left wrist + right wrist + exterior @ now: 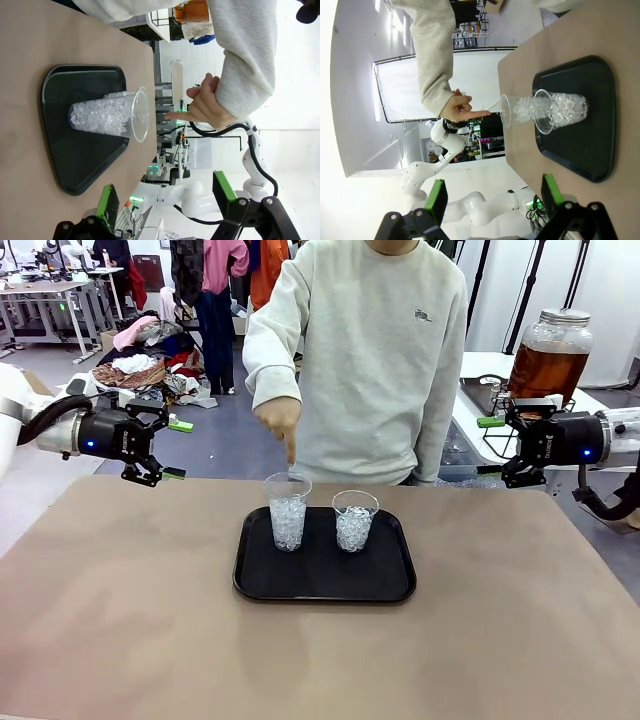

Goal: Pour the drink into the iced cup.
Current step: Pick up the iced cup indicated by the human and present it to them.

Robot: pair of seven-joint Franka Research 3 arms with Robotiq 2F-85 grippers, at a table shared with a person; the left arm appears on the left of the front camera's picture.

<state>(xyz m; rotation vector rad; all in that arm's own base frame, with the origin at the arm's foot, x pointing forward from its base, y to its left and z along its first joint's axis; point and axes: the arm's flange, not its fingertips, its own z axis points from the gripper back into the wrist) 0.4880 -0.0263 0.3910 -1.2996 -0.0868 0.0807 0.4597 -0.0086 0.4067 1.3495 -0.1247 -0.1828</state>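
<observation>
L gripper (172,450): jaws spread, nothing btwn them, hovering at table's (120,620) far left edge. R gripper (497,448): same, spread & empty, at far right edge. Drink (546,372) is amber, in a glass dispenser jar (552,332) w/ silvery lid on a side table just behind R gripper, clear of its jaws. Taller iced cup (288,512) & shorter iced cup (355,522) stand on a black tray (320,585) mid-table, well apart from both grippers. Person's hand (279,422) points down at the taller one.

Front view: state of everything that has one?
left hand: open, empty.
right hand: open, empty.
taller cup: upright on tray, iced, no liquid.
shorter cup: upright on tray, iced, no liquid.
dispenser jar: lid on, amber drink inside.
person's hand: pointing down at taller cup.
</observation>
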